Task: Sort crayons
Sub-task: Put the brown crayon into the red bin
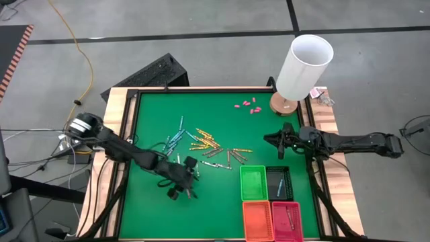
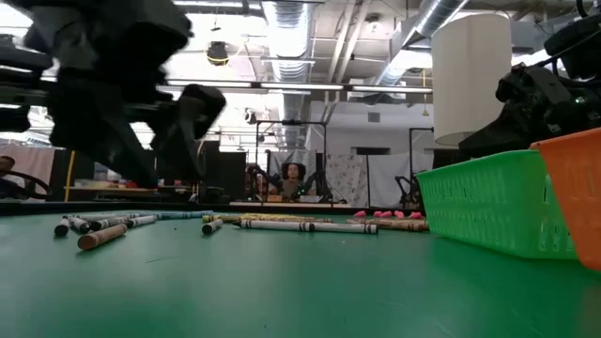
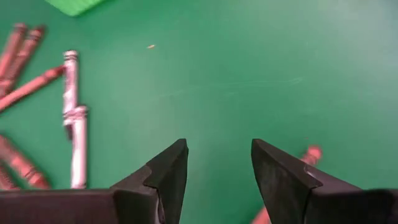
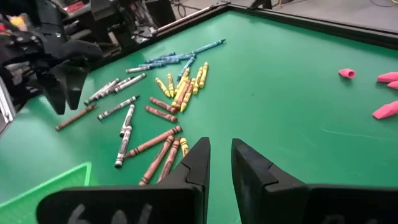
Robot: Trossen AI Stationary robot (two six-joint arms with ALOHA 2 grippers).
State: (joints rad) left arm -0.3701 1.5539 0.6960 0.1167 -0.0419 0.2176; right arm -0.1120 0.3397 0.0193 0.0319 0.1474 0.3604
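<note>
Loosely spread, thin paper-wrapped crayons [image 1: 201, 144] lie on smooth green felt; left gripper [image 3: 217, 171] released, empty.

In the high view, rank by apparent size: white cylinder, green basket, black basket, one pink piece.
1. White cylinder, largest, though it stands tall and nearer the camera.
2. Green basket and black basket: alike, not ranked.
3. Pink piece, smallest.

No readable text, labels, brands, numbers or signs in any view, except handwritten marks like numbers on a right gripper finger.
</note>
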